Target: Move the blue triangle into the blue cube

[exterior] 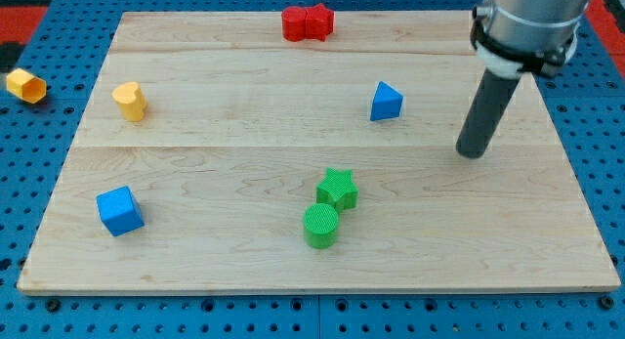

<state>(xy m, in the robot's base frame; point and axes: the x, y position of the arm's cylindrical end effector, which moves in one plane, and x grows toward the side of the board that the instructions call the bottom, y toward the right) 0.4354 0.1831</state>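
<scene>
The blue triangle (386,102) lies on the wooden board (234,251) right of centre, toward the view's top. The blue cube (119,211) sits near the board's lower left. The two are far apart, with a little under half of the board's width between them. My tip (472,152) is the lower end of the dark rod, to the right of the blue triangle and a little lower. It stands apart from the triangle and touches no block.
A green star (338,188) and a green cylinder (320,226) touch each other at the lower middle. A yellow heart (129,101) sits at the left. Red blocks (307,22) lie at the top edge. A yellow hexagon (26,85) lies off the board, far left.
</scene>
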